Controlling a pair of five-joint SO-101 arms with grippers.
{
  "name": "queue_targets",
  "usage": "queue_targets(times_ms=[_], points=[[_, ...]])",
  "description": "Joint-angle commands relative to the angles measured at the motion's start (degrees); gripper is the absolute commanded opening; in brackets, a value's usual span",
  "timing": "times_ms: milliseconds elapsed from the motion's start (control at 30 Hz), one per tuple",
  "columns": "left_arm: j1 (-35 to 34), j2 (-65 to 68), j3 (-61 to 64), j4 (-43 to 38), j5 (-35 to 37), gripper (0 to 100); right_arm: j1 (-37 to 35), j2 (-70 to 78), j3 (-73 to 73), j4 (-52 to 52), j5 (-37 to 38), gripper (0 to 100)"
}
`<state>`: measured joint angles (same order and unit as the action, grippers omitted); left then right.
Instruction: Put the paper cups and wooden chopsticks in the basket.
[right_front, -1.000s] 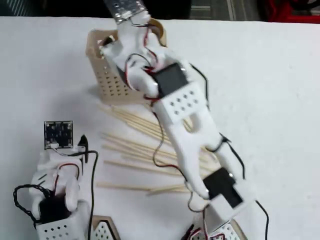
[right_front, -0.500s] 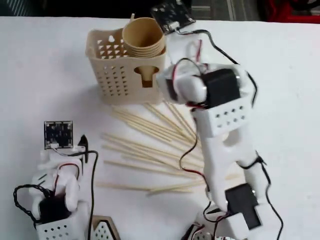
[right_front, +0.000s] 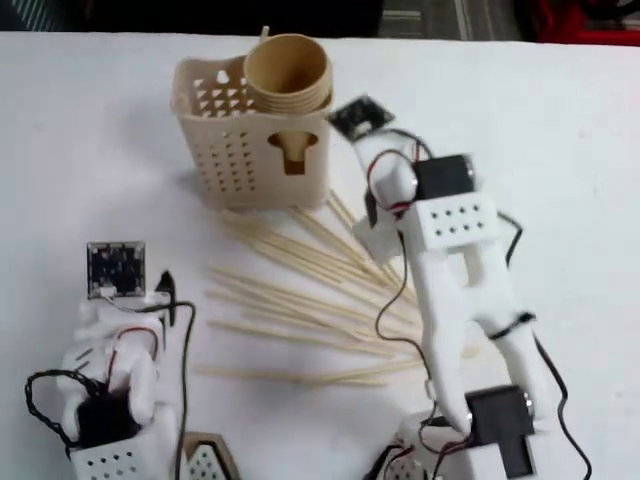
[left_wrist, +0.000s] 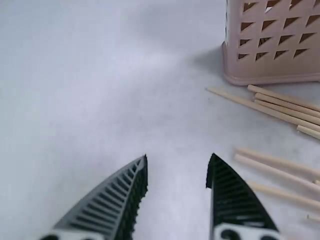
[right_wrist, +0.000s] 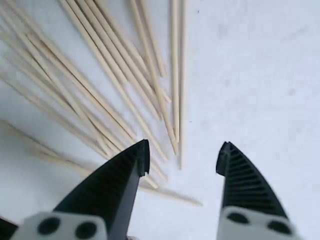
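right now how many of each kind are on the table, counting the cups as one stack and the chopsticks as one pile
basket: 1
cup stack, in the basket: 1
chopstick pile, on the table, sticks overlap too much to count singly: 1
arms, left arm and right arm: 2
total: 5

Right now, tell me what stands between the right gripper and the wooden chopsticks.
Nothing visible does. The right gripper hangs open over the wooden chopsticks spread on the table, with nothing between them.
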<state>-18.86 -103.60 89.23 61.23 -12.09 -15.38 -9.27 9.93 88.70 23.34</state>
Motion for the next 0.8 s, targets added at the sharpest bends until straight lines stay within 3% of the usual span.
queue_targets(times_ms=[0, 333, 533, 667, 733, 767], points=[[-0.5, -0.5, 0.0, -1.2, -0.7, 20, 0.2, 3.1, 4.8, -8.0, 0.5, 23.5], [-0.5, -0.5, 0.1, -1.2, -0.8, 20, 0.7, 21.9, 5.6, -22.2, 0.5, 23.4], [-0.5, -0.5, 0.1, -1.2, -0.8, 20, 1.8, 27.9, 4.2, -23.6, 0.6, 22.8], [-0.5, -0.5, 0.2, -1.2, -2.5, 20, 3.3, 29.6, 4.4, -23.6, 1.3, 9.8], [-0.5, -0.5, 0.2, -1.2, -2.5, 20, 3.4, 29.8, 4.7, -23.3, 5.5, 1.2], [-0.5, -0.5, 0.2, -1.2, -2.6, 20, 3.6, 29.7, 5.5, -23.0, 7.2, 1.7]])
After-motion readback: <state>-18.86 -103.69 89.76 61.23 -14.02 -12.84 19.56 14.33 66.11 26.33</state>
